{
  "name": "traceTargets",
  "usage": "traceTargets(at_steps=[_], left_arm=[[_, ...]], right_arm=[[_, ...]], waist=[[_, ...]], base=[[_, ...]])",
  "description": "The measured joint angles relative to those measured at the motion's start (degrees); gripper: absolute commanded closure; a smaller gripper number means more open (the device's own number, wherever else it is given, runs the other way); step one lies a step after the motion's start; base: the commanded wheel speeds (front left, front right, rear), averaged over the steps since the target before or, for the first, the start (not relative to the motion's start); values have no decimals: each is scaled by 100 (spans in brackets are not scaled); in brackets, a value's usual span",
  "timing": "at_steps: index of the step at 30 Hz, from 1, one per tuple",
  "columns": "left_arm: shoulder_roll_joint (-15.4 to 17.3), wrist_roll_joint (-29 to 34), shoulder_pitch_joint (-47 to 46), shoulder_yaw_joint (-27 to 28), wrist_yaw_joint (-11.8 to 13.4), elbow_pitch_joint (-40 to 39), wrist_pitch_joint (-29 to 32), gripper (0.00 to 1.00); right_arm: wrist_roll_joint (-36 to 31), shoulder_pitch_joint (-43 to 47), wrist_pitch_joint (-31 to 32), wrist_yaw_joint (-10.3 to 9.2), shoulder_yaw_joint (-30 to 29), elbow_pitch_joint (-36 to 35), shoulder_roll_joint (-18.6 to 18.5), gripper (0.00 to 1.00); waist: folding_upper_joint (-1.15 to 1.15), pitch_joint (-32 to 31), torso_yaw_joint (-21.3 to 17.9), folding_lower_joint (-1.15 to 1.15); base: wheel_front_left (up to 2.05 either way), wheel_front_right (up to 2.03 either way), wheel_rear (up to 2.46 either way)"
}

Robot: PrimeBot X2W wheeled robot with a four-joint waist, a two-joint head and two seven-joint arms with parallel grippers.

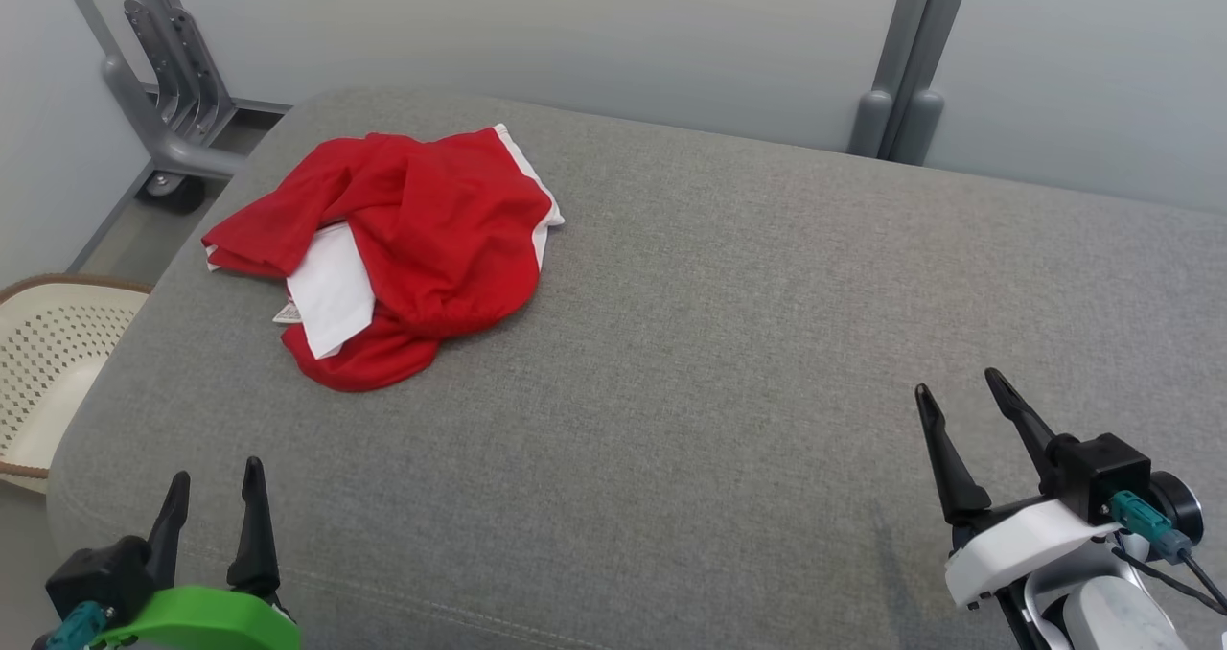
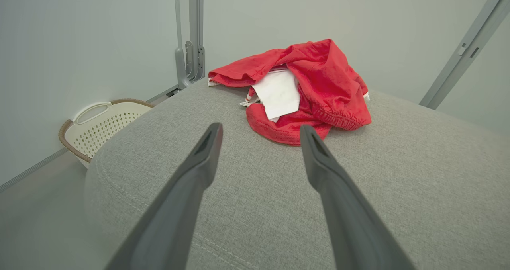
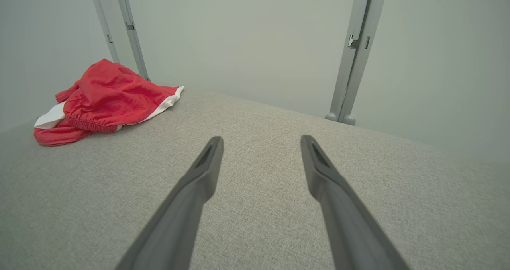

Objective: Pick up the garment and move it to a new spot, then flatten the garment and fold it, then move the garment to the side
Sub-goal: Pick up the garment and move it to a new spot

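At the bottom corners, the left gripper (image 1: 216, 471) and right gripper (image 1: 957, 383) stood wide open and held nothing. The garment (image 1: 422, 238) lay bunched up at the upper left, on the cushion (image 1: 719, 343).

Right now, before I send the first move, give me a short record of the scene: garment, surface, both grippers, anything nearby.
garment: red with white trim, crumpled in a heap, far left part of the cushion
cushion: grey fabric, bare apart from the garment
left gripper: open, holding nothing, near edge, apart from the garment
right gripper: open, holding nothing, near right
basket: cream, perforated, on the floor left of the cushion
stage: garment not yet picked up
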Motion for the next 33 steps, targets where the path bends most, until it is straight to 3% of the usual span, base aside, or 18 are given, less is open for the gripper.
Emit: traceTargets(at_steps=[8,15,20,33], left_arm=[[-1,-336,-876,-37,0,205,207,0],[40,-695,-2070,-347,-44,610,1599,0],[399,-673,-2954,-347,-44,687,2075,0],[728,-950,-3802,200,-32,1267,2472,0]], right_arm=[[-101,-169,0,49,46,-75,-58,0],[-227,-350,0,91,143,-114,-213,0],[-305,-547,-1,124,225,-155,-311,0],[-326,-1290,-11,172,322,-316,-313,0]], waist=[[0,310,-106,0],[0,768,-285,0],[0,1123,-439,0],[0,2059,-1006,0]], base=[[0,0,0],[0,0,0],[0,0,0],[0,0,0]])
